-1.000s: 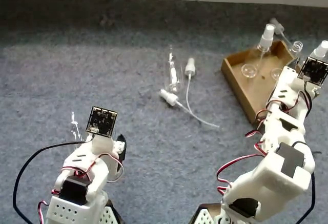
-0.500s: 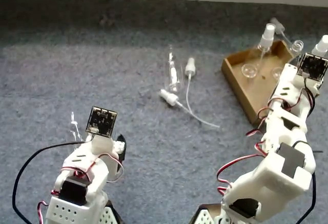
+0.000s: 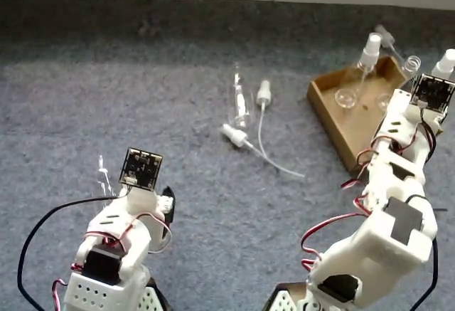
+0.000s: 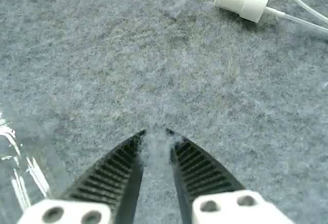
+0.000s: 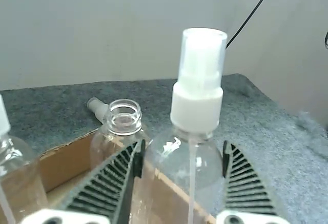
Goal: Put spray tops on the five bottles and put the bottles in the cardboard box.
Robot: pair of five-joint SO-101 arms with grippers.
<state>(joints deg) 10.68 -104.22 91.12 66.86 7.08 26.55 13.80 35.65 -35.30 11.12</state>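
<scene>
A grey carpeted worktop [image 3: 178,112] carries everything. The right arm [image 3: 398,176] stretches from the near edge toward the far right corner. The left arm [image 3: 117,247] sits low at the near edge, left of centre.

The cardboard box [image 3: 328,120] lies near the far right corner. It has clear bottles standing in it: one open-necked one [image 3: 345,97] and, and one bottle wearing a spray top [image 3: 370,48] at its far side.

The right gripper [image 5: 182,147] is at the box's right side. Its fingers are clamped on the shoulders of an upright capped bottle [image 5: 184,172]. Just behind this one stands the open bottle [image 5: 123,126].

The left gripper [image 4: 155,131] hovers over bare carpet with its jaws a narrow way apart and nothing between them. A clear bottle [image 4: 20,178] lies just beside it.

In the middle of the worktop another clear bottle [image 3: 242,101] lies on its side. Two loose spray tops lie with it, their thin tubes trailing. One loose top [image 3: 264,92] is just right of that bottle, the other top [image 3: 233,136] just nearer the near edge.
</scene>
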